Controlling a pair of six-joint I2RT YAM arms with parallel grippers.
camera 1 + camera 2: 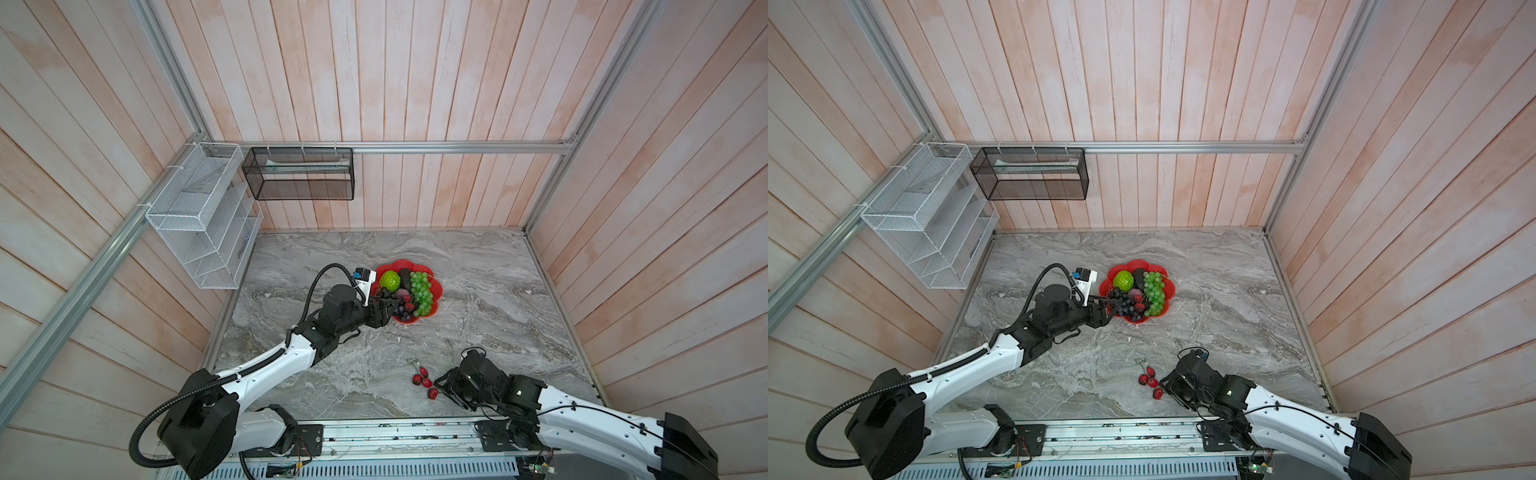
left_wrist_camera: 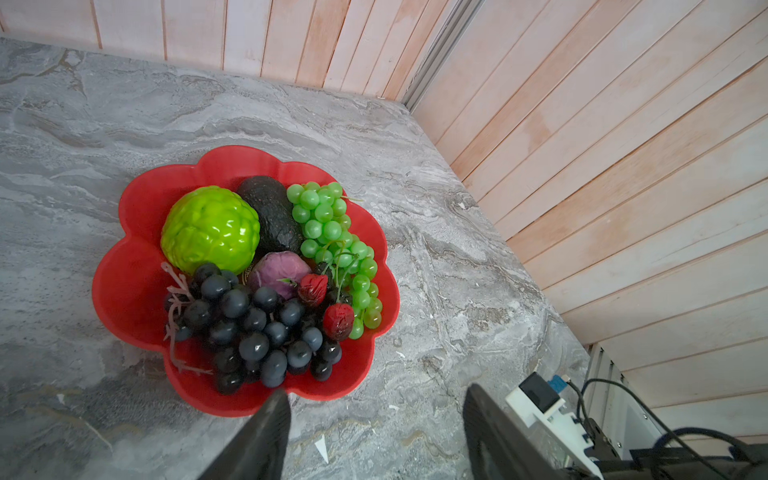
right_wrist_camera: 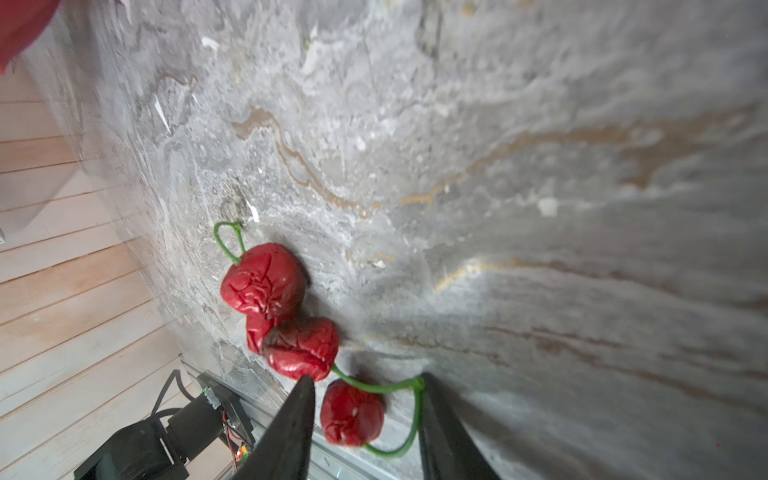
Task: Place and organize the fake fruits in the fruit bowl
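right gripper (image 3: pixel 365 419) is straddling the nearest red fruit (image 3: pixel 351 411) on the table (image 3: pixel 540 166), jaws spread, nothing pinched, far from the bowl (image 2: pixel 124 282); left gripper (image 2: pixel 374 432) is hovering spread by the bowl.

Red petalled bowl (image 2: pixel 124 291) holds bumpy green ball (image 2: pixel 210 228), black oval (image 2: pixel 270 208), green grapes (image 2: pixel 328 224), dark grapes (image 2: pixel 249 320) and purple ball (image 2: pixel 278 270); red stemmed cluster (image 1: pixel 427 381) lies well apart outside.

Open tabletop (image 2: pixel 436 270) beside crowded fruit bowl (image 2: pixel 120 286)

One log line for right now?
left gripper: open, empty, at fruit bowl rim | right gripper: open, straddling red stemmed fruit on table
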